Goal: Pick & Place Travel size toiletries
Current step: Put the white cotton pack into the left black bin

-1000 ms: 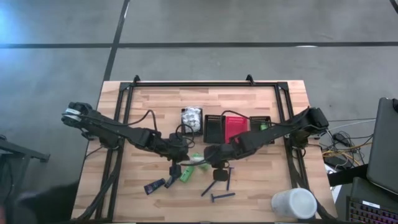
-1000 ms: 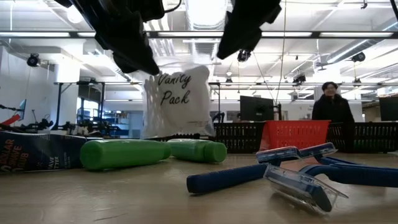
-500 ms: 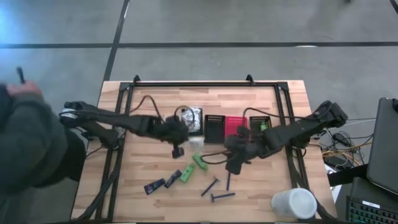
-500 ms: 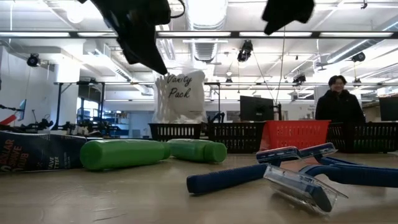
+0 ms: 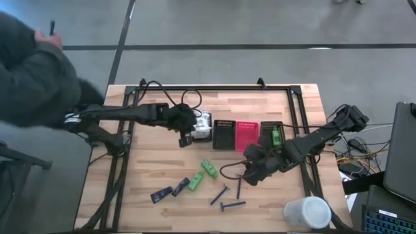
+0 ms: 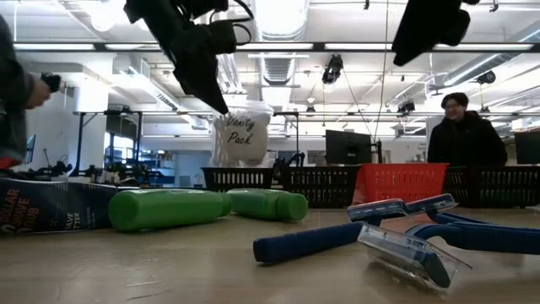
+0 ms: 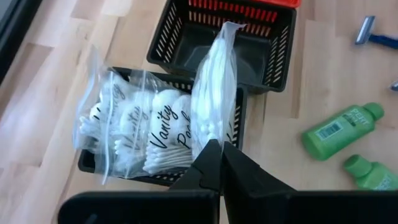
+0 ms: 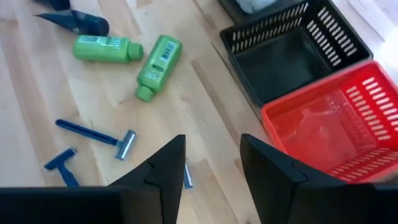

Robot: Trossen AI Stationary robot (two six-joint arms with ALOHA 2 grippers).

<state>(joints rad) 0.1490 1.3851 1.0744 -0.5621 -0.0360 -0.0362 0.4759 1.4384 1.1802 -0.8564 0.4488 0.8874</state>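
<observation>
My left gripper [image 5: 186, 134] is shut on a white "Vanity Pack" packet [image 6: 240, 135] over the leftmost black bin [image 7: 245, 118], near the table's far side. Several white packets already lie in that bin. My right gripper [image 8: 211, 168] is open and holds nothing; it hovers near the razors [image 5: 238, 186] at the table's right middle. Two green bottles [image 5: 209, 168] [image 5: 194, 182], two black tubes [image 5: 162, 194] and more razors [image 5: 232, 205] lie flat on the table. My left gripper pinches the packet's upper edge [image 7: 212, 134] between its two shut fingers, slanting down from above. The packet hangs below the fingers, edge-on to the wrist camera, clear of the table. Its lower end [image 6: 240, 163] is level with the bin's rim; whether it touches the bin, I cannot tell.
Beside the packet bin stand a black bin [image 5: 224, 133], a red bin [image 5: 246, 133] and a black bin [image 5: 272, 133] with a green bottle in it. A white cup [image 5: 307, 212] stands at the near right corner. A person [image 5: 32, 71] leans in at the table's left.
My left gripper has carried the packet from the table's middle toward the far edge, over the leftmost bin. My right gripper has moved toward the table's right edge. A person has come in at the table's left side.
</observation>
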